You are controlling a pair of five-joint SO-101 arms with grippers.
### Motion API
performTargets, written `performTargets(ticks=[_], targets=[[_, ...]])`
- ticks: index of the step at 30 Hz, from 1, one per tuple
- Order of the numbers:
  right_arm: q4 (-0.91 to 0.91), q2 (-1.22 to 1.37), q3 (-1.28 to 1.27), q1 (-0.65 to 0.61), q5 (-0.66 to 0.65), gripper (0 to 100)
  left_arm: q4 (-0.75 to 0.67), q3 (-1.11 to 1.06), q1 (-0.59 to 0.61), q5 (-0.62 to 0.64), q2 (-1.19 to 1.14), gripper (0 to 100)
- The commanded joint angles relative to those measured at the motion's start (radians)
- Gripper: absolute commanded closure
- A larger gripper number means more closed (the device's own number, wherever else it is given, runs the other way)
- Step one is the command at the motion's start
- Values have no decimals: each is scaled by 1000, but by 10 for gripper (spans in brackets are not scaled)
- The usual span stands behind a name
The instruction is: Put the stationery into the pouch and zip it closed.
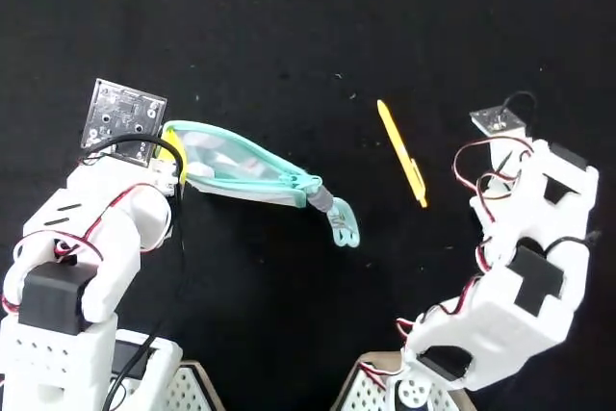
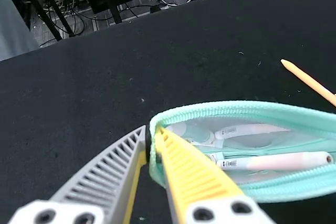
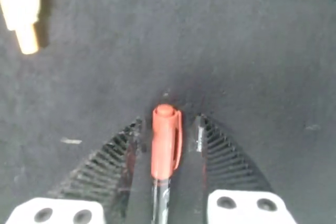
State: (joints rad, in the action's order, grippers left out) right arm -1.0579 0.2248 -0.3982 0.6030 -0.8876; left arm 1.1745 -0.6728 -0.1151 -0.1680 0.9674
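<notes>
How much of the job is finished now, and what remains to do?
Done: several pens lie inside the open pouch, whose end the left gripper pinches. In hand: the right gripper straddles a red pen on the table, fingers open. Left: that pen, the yellow pen, then the zip.

Fabric pouch (image 1: 231,166); matt cloth tbl (image 1: 289,45)

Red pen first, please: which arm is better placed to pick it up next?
Right: the right jaws stand open on either side of the red pen, while the left jaws are shut on the pouch rim.
</notes>
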Motion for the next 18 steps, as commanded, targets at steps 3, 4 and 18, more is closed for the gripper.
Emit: performTargets(ticks=[3, 4, 18], targets=[[57, 58, 4, 21, -31, 838, 35, -203, -8, -14, -51, 970], [57, 68, 4, 21, -38, 852, 35, -203, -8, -14, -51, 970], [-57, -174, 21, 55, -15, 986, 29, -203, -8, -14, -51, 970]])
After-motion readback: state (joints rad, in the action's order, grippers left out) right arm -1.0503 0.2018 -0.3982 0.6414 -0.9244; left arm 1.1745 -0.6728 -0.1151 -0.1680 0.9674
